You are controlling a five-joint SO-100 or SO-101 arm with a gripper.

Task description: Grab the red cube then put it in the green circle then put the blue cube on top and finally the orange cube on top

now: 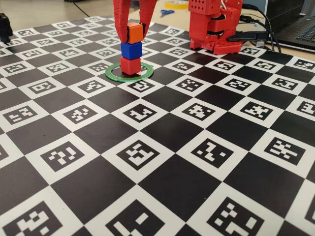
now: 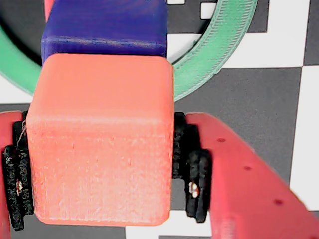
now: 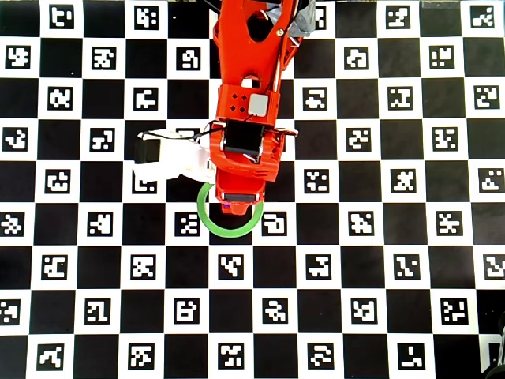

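Note:
In the fixed view the red cube (image 1: pixel 130 65) stands inside the green circle (image 1: pixel 112 73). The blue cube (image 1: pixel 131 50) rests on top of it. The orange cube (image 1: pixel 135 33) sits on the blue one, shifted slightly right. My gripper (image 1: pixel 134 35) comes down from above, shut on the orange cube. In the wrist view the orange cube (image 2: pixel 99 149) fills the space between the black pads (image 2: pixel 197 184), both pressed against its sides. The blue cube (image 2: pixel 104 27) and part of the green circle (image 2: pixel 209 59) show beyond it. From overhead the arm hides the cubes; only the green circle (image 3: pixel 209 221) shows.
The red arm base (image 1: pixel 216 29) stands at the back right on the checkered marker board (image 1: pixel 162 147). Cables and a laptop (image 1: pixel 300 24) lie behind it. Scissors (image 1: pixel 166 12) lie on the far table. A black object (image 1: pixel 4 27) sits at the left edge.

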